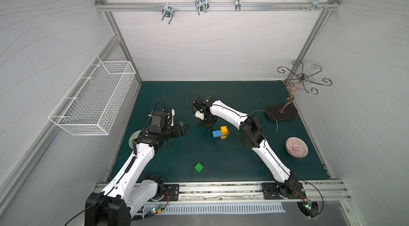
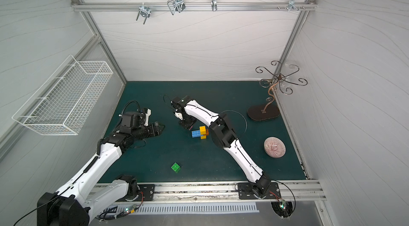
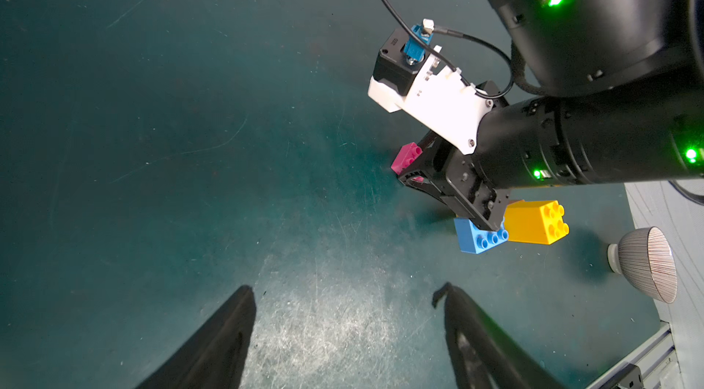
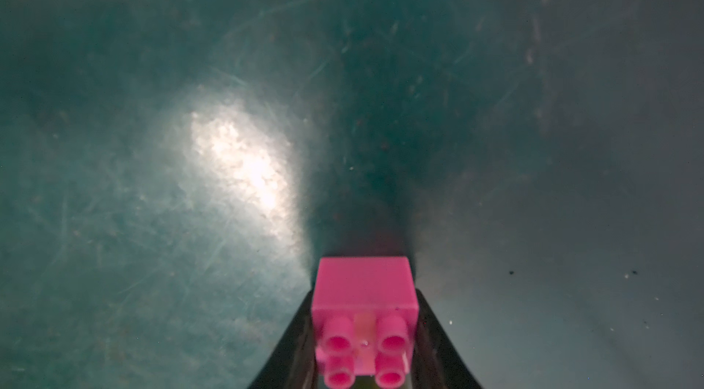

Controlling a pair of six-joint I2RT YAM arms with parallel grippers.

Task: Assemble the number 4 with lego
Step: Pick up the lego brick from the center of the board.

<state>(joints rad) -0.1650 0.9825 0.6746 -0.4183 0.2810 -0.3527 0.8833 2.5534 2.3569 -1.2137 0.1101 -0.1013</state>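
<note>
While the right gripper (image 3: 413, 177) clamps the pink brick (image 4: 364, 286) low near the desk (image 1: 243, 165) centre, the blue-yellow-orange partial 4 (image 1: 222, 133) lies just beside it. The green brick (image 1: 199, 167) sits near the front edge. The empty left gripper (image 3: 344, 292) stands open. Step: pink pickup. Next, likely: lift, align studs, press on.

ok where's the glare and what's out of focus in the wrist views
Right wrist view: bright glare patch on the mat, and the mat behind the pink brick is blurred. Left wrist view: milder sheen by the left pincer; the blue brick looks sharp.

pink brick (image 3: 406, 157) in right jaws, blue brick (image 3: 474, 241), yellow brick (image 3: 529, 224)
</note>
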